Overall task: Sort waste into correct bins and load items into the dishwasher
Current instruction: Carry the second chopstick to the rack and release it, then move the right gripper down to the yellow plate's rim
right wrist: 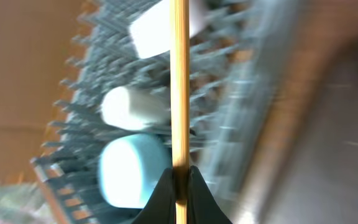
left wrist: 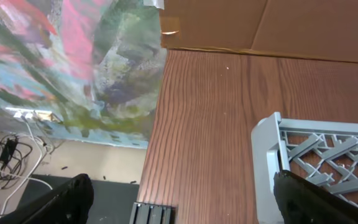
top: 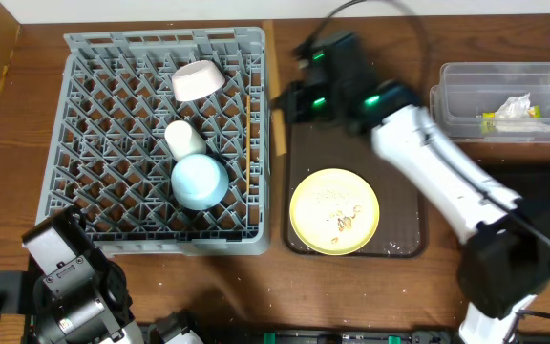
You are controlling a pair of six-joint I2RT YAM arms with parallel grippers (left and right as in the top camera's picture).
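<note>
One wood-grain table [top: 208, 287] under the dish rack [top: 160, 244], cardboard [left wrist: 291, 25] along one edge

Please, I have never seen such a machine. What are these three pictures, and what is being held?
It is two robot arms at a table. One picture looks down from above; the other two come from cameras on the wrists. On the table stand a grey rack with two bowls and a cup inside, a tray with a yellow plate, and a clear tub. The right gripper is shut on one chopstick, near the rack. The left gripper is open and holds nothing.
</note>
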